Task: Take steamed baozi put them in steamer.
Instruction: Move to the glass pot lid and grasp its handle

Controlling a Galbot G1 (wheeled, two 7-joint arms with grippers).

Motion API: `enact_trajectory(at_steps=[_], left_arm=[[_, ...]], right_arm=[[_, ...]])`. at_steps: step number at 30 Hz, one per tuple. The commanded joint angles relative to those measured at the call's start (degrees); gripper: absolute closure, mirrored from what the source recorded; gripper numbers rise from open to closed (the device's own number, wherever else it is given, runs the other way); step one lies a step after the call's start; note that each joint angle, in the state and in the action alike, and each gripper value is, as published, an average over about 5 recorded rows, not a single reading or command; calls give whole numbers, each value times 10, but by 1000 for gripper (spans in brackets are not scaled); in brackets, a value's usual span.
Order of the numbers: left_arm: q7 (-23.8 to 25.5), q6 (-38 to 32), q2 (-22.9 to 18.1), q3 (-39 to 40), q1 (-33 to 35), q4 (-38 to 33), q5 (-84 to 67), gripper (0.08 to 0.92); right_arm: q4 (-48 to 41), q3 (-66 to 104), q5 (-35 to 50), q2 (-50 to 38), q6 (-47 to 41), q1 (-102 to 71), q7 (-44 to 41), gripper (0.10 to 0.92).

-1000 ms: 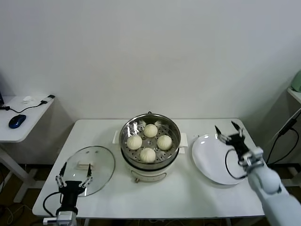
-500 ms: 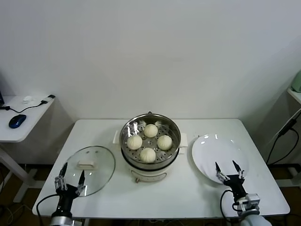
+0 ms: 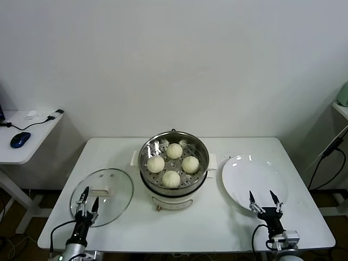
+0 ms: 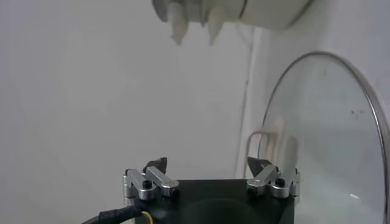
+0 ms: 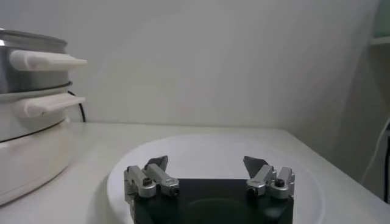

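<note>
Four cream-white domed baozi point(image 3: 173, 163) sit in the shiny round steel steamer point(image 3: 202, 147), frame centre; left gripper point(image 3: 86, 199) lower left and right gripper point(image 3: 265, 199) lower right, both spread, empty

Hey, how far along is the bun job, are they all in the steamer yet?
Done, by the look of it: four steamed baozi sit on the perforated tray inside the steamer, and the white plate beside it is bare. Nothing is in hand: the left gripper by the glass lid and the right gripper at the plate's near edge are both open and empty. No buns are left outside.
</note>
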Motion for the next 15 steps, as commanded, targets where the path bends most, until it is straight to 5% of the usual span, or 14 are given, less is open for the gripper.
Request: enact_trajectory(at_steps=[1,15], left_arm=[[-19,7,7,3,-66,81,76,177],[-24,14,22,15,-121,147,94,177]], right_arm=[[15,9,-15,16,3,-15,2,203],[19,16,-30,26,10,-22,3,203]])
